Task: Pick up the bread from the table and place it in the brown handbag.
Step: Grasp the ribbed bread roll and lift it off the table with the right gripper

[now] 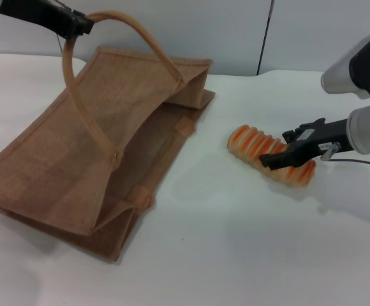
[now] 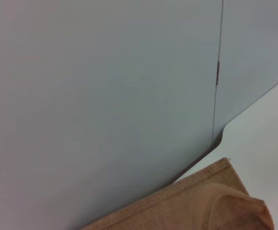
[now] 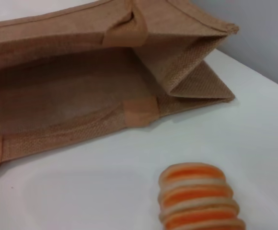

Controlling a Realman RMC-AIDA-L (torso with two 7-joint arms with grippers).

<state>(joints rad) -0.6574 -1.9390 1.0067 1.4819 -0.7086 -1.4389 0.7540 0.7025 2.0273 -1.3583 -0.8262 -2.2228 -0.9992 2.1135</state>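
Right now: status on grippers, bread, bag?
Left gripper holds brown handbag handle up, mouth open. Right gripper down on bread, still on table. Path clear.

Head camera looks down; both wrist cameras share the brown handbag.

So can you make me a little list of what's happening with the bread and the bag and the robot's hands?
bread: lying on the table, outside the bag
brown handbag: lying on its side, mouth held open toward the bread
left gripper: raised, holding up one bag handle
right gripper: down at the bread, fingers over its middle
bag inside: looks empty in the right wrist view
done yet: no, bread not in bag
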